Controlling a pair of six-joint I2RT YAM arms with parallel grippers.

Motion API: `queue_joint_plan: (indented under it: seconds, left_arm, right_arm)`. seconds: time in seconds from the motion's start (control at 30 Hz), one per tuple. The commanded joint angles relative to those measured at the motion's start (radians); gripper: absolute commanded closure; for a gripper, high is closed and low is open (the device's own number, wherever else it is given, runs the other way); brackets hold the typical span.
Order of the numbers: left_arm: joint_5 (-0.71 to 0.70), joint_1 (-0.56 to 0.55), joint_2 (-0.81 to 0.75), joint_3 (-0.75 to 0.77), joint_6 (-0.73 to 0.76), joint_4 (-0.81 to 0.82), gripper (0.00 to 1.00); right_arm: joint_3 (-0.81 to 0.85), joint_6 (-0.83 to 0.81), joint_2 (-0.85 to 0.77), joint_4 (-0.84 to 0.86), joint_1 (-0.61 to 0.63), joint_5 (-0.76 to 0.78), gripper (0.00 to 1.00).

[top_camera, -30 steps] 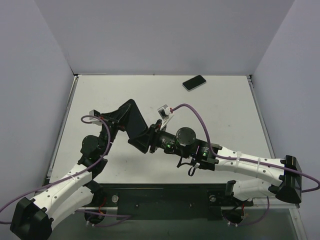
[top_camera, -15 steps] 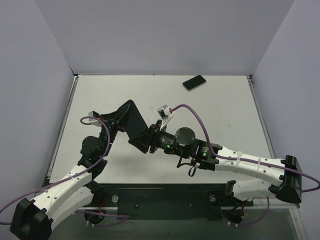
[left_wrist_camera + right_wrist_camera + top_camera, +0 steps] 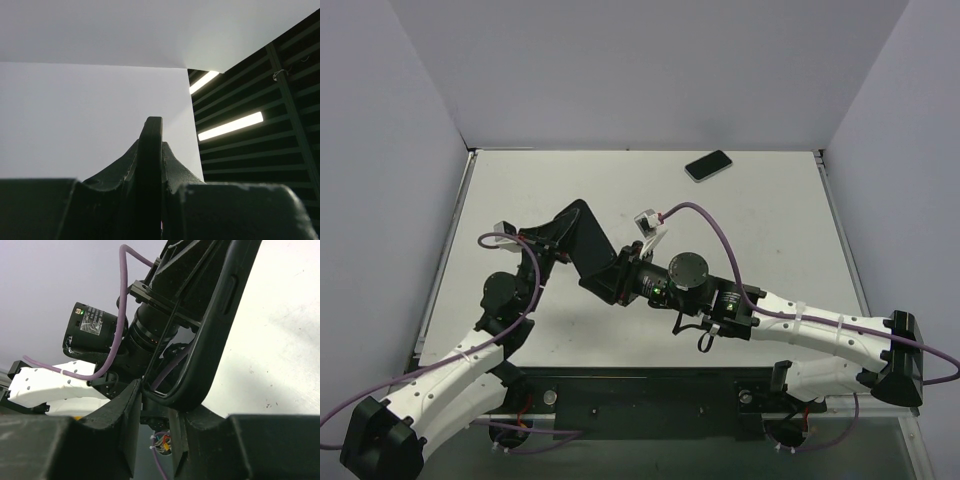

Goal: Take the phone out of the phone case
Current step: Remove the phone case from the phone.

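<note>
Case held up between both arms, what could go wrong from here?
The right tool pinches only a corner of the case, so it may slip off. The left tool clamps just a thin edge, and the case hangs above the table: opposing pulls could twist or drop it.

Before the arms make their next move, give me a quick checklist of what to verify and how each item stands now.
1. Phone out of its case and lying flat near the far edge of the table: ok.
2. Left tool shut on the phone case: ok.
3. Right tool has a finger on each side of the case's rim: ok.
4. Right tool gripping that rim firmly: cannot tell.
5. Free spot under the case for setting it down: ok.
</note>
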Motion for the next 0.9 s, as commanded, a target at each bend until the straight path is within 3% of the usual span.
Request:
queue_joint_plan:
  seconds: [0.0,0.17,0.53,0.7,0.87]
  left_arm:
    - [0.063,-0.005,-0.056,0.069,0.064,0.144,1.00]
    - [0.076,-0.004,-0.057,0.087,0.032,0.128,1.00]
    - [0.131,-0.004,-0.082,0.216,-0.148,0.095,1.00]
    - [0.154,-0.002,-0.077,0.241,-0.194,0.093,1.00]
    - [0.168,-0.002,-0.056,0.247,-0.199,0.114,1.00]
  right_arm:
    - [0.044,0.022,-0.001,0.008,-0.057,0.126,0.80]
    - [0.018,-0.047,0.008,0.025,-0.089,0.086,1.00]
    - [-0.189,-0.415,0.104,0.282,-0.180,-0.100,1.00]
    - [-0.182,-0.563,0.117,0.195,-0.209,-0.154,1.00]
    - [-0.137,-0.714,0.107,0.016,-0.215,-0.097,1.00]
